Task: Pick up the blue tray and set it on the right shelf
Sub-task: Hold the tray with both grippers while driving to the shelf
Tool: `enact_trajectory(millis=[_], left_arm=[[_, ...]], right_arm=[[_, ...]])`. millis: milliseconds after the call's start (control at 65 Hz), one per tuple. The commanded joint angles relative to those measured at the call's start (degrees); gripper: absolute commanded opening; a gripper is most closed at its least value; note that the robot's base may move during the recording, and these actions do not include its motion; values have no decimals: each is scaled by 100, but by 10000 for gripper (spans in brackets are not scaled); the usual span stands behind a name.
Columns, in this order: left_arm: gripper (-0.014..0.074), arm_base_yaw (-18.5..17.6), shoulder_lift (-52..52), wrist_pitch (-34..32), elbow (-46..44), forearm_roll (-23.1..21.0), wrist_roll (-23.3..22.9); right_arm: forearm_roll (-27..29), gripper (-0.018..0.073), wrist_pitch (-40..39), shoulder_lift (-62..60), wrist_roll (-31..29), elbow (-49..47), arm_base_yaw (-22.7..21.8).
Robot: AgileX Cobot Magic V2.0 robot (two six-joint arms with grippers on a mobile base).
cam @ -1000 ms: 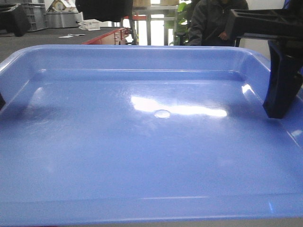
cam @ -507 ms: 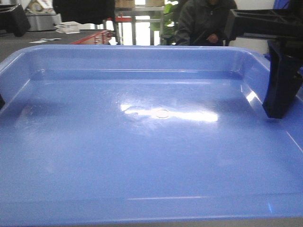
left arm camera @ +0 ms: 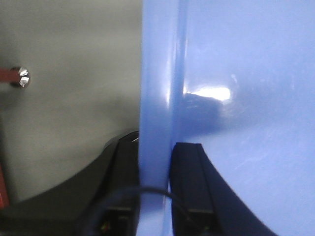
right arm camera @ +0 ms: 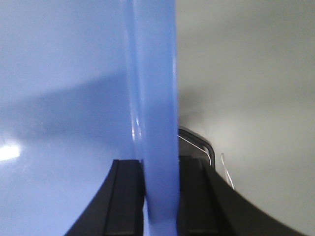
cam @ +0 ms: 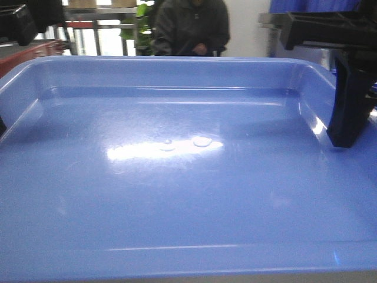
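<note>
The seated person (cam: 191,29) has slid left behind the blue tray (cam: 188,177), so I judge we're swinging right, toward the shelf. The left gripper (left arm camera: 156,147) and right gripper (right arm camera: 160,162) each pinch a side rim, holding the tray level. Outside both rims I see mostly a bare grey surface, so there's room.

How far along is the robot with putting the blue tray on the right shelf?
Done: the grasp. The left gripper and the right gripper are each shut on a side rim of the blue tray. In hand: probably the carry; beyond the rims the wrist views show mostly a blurred grey surface. Left: setting it on the right shelf, not clearly in view, and letting go.
</note>
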Motion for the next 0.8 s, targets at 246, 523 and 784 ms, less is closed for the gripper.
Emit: enact_trajectory(millis=[246,523,784], left_arm=[[55,-65,-125,-143,-160,13,-60],[55,-65,-125,-143,-160,13,-60],[55,-65,-125,-143,-160,13,-60]], right_arm=[[-144,244,-149,-146,44,-134,-14],[-144,244,-149,-146,44,-134,-14],[-144,244,-149,-146,44,-134,-14]])
